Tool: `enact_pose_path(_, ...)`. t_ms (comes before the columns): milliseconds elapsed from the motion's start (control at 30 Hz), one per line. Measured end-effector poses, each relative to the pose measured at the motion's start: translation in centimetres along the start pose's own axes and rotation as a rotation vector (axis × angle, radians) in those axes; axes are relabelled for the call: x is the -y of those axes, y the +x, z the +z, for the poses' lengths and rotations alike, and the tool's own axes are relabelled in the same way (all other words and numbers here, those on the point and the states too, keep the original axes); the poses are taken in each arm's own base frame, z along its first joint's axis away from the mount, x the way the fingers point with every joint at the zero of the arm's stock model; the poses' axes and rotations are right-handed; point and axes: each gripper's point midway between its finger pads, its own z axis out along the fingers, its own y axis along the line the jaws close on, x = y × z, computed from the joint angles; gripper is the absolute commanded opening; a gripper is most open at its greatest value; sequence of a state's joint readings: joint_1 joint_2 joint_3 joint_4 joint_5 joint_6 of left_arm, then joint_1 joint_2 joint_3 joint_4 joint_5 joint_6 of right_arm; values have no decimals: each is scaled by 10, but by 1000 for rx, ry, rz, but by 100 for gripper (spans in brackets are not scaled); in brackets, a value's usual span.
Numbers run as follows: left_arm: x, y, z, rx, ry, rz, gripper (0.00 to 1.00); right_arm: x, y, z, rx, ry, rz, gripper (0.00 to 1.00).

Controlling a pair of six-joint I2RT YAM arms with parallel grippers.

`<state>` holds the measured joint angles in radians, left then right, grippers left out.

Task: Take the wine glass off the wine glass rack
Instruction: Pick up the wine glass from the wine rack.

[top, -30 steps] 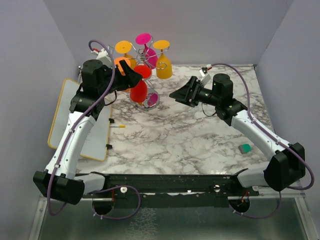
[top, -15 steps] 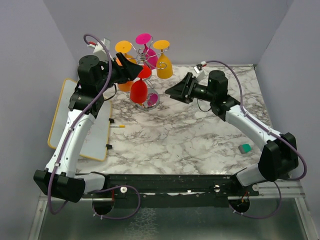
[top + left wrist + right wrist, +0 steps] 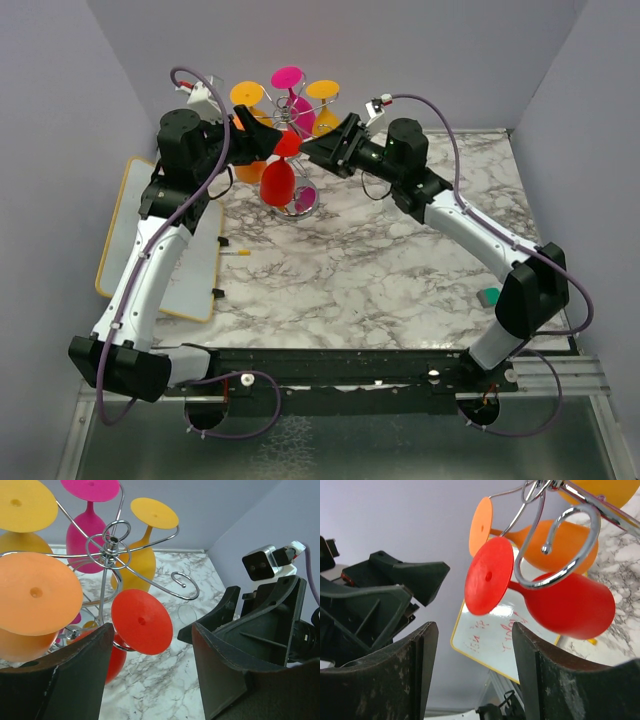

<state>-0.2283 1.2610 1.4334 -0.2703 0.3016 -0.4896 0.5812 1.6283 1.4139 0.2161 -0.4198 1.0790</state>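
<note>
The chrome wine glass rack [image 3: 288, 117] stands at the back of the marble table with several coloured glasses hanging upside down from it. A red wine glass [image 3: 279, 181] hangs on its near arm, foot up. My left gripper [image 3: 268, 143] is open just left of the red foot [image 3: 142, 621]. My right gripper [image 3: 318, 150] is open just right of it. In the right wrist view the red foot [image 3: 489, 576] and bowl [image 3: 570, 605] hang from a curled wire arm [image 3: 580, 525], above my open fingers [image 3: 420, 670]. Neither gripper touches the glass.
An orange glass [image 3: 35, 592], two yellow glasses [image 3: 325, 125] and a magenta glass [image 3: 288, 78] hang on the same rack. A yellow-framed whiteboard [image 3: 150, 250] lies at the left. A small green object [image 3: 489, 296] lies at the right. Grey walls close the back and sides.
My right arm has swung left and back, bringing its open gripper up to the red glass's foot. My left gripper has shifted slightly toward the rack and stays open.
</note>
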Motion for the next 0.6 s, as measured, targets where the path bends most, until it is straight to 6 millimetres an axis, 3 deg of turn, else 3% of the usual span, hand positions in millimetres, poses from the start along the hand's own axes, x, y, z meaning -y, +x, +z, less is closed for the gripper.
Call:
enact_pose_path(233, -9, 5, 7, -13, -23, 17, 65, 10, -3, 27, 17, 25, 28, 54)
enact_pose_path(400, -10, 6, 8, -17, -24, 22, 65, 18, -2, 31, 22, 43, 44, 34)
enact_pose_path(600, -12, 8, 10, -25, -21, 21, 65, 16, -1, 34, 26, 33, 58, 27)
